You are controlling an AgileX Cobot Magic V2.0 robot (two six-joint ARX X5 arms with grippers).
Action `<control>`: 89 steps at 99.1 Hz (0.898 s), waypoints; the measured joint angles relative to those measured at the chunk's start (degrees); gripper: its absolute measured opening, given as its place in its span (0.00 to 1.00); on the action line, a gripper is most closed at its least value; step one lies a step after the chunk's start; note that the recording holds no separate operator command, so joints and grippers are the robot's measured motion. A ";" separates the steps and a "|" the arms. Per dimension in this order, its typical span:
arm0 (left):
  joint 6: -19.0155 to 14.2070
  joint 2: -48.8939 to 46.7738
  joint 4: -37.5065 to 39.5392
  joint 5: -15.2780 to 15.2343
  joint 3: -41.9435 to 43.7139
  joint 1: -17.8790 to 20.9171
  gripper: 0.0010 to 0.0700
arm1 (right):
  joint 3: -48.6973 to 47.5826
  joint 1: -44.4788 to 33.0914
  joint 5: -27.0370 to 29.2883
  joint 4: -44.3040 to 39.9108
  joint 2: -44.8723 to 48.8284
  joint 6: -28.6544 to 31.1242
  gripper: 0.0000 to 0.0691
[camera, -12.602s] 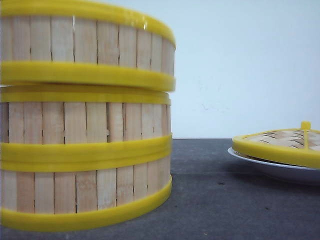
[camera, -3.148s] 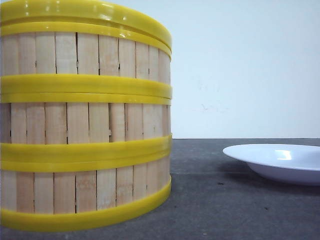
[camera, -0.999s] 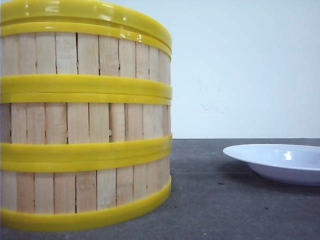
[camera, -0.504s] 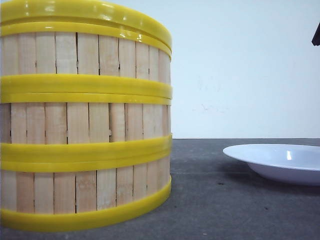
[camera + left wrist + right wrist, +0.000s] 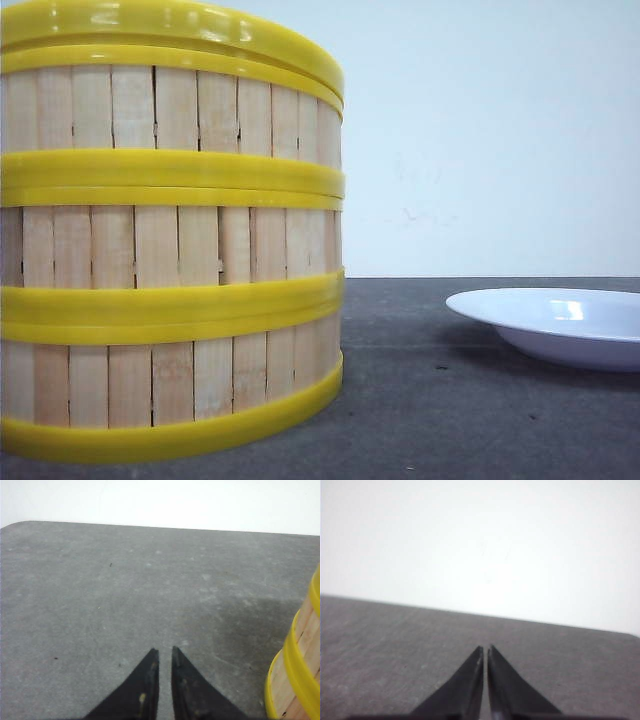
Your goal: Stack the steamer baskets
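You are looking across a dark grey, faintly speckled table point(image 5: 450, 400) that runs back to a plain white wall point(image 5: 480, 140) — nothing else marks the room. In the left wrist view the tabletop shows pale scuffs and one rounded corner against the white.

At the left of the front view, close to the camera, the three steamer baskets point(image 5: 170, 250) stand as one straight stack on the table. Each tier has walls of pale vertical wooden slats between yellow plastic rims; where two tiers meet, the rims lie flush and read as a doubled yellow band. A further yellow rim point(image 5: 170, 20) caps the top tier, glossy under the light; it belongs to the lid, which earlier lay on the plate. The stack's left side is cut off by the frame edge.

Well apart from it, at the right edge, a white plate point(image 5: 560, 325) sits on the table, shallow and shiny, its far side cropped.

Your left gripper point(image 5: 164, 652) hovers over bare table with its black fingers nearly together — only a thin slit shows between the tips, nothing in it. The stack's lower wall appears beside it at the view's edge. Your right gripper point(image 5: 485, 650) is likewise drawn almost closed and holds nothing, pointing over the table toward the wall.
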 joint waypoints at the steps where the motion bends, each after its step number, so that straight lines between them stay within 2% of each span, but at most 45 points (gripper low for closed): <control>1: 0.00 0.00 0.00 0.00 0.00 0.00 0.01 | -1.01 0.00 0.04 -0.07 -1.05 0.02 0.01; 17: 0.00 0.00 0.00 0.00 0.00 0.00 0.01 | -14.64 0.02 0.33 -5.33 -17.38 0.68 0.01; 30: 0.00 0.00 0.00 0.00 0.00 0.00 0.01 | -19.65 0.35 1.64 -10.34 -25.73 0.92 0.01; 50: 0.00 -0.02 0.00 0.09 0.00 0.00 0.01 | -19.82 0.74 2.84 -18.36 -25.86 1.01 0.01; 89: 0.00 -0.02 -0.02 0.15 0.00 0.00 0.01 | -19.80 0.70 3.04 -18.29 -25.81 1.07 0.01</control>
